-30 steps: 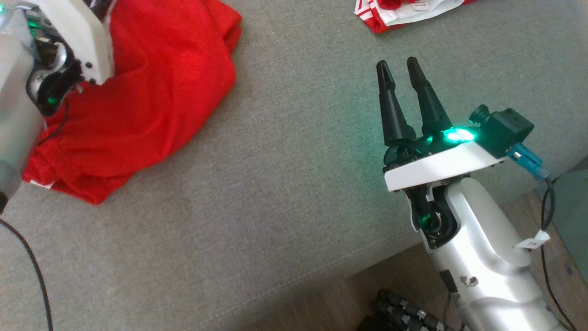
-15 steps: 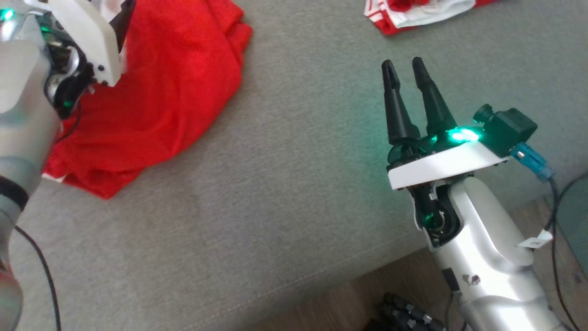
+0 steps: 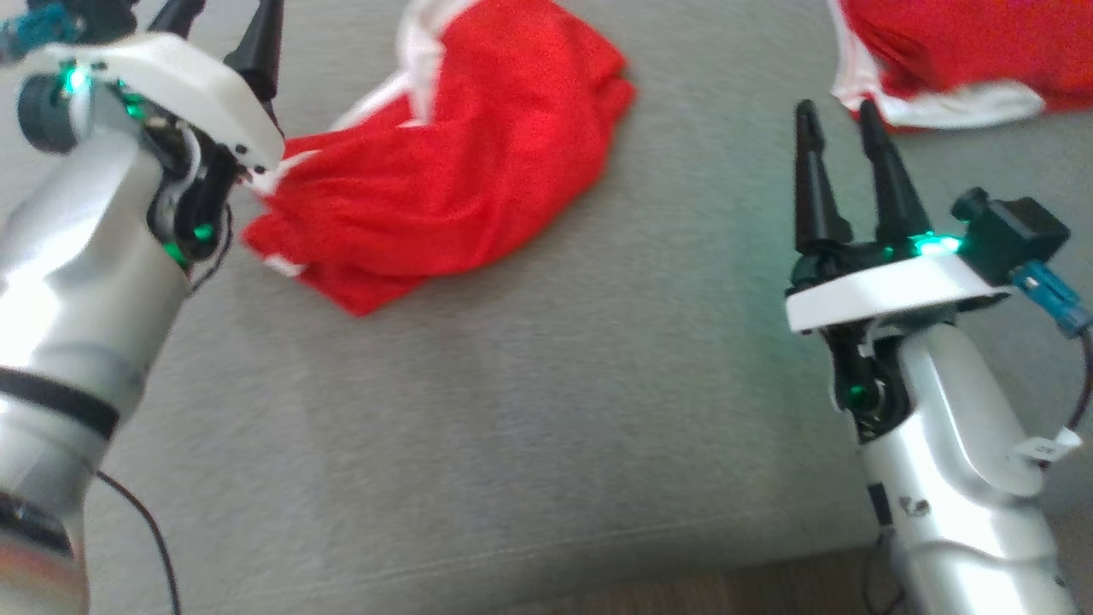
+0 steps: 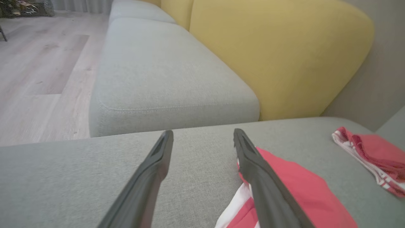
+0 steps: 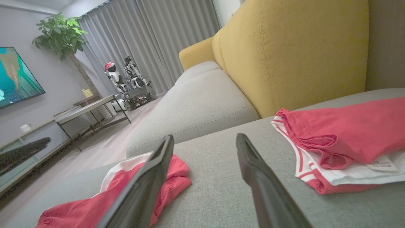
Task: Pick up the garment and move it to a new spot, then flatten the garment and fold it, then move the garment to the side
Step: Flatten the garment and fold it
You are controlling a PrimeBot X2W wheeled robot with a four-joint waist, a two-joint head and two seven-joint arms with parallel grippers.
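Stretching under both arms, the grey sofa [image 3: 529, 410] carries all the cloth. Behind its seat stands a yellow backrest [image 4: 278, 57]. In the left wrist view a pale wooden floor [image 4: 38, 72] lies beside a further grey seat. In the right wrist view a grey curtain [image 5: 152, 38] hangs at the far side of the room, and a green plant [image 5: 63, 31] stands near it.

The garment [image 3: 452, 196] is red with white trim. It lies crumpled, not flat, on the sofa seat, in the upper left-middle part of the head view, just beside the wrist of the left arm. A second garment [image 3: 956, 51], also red and white, lies well apart from it at the upper right, near the backrest.

The left end effector [image 4: 203, 133] is at the left edge of the garment. Its two fingers stand wide apart and there is nothing between them. In the left wrist view the finger on the right of that view passes in front of the white edge of the garment; I cannot tell whether it touches the cloth. The right end effector [image 3: 837, 111] is over bare sofa between the two garments, nearer to the second one. Its fingers are also apart and hold nothing, and they point toward the backrest.

A small white label [image 5: 381, 164] shows on the white part of the second garment.
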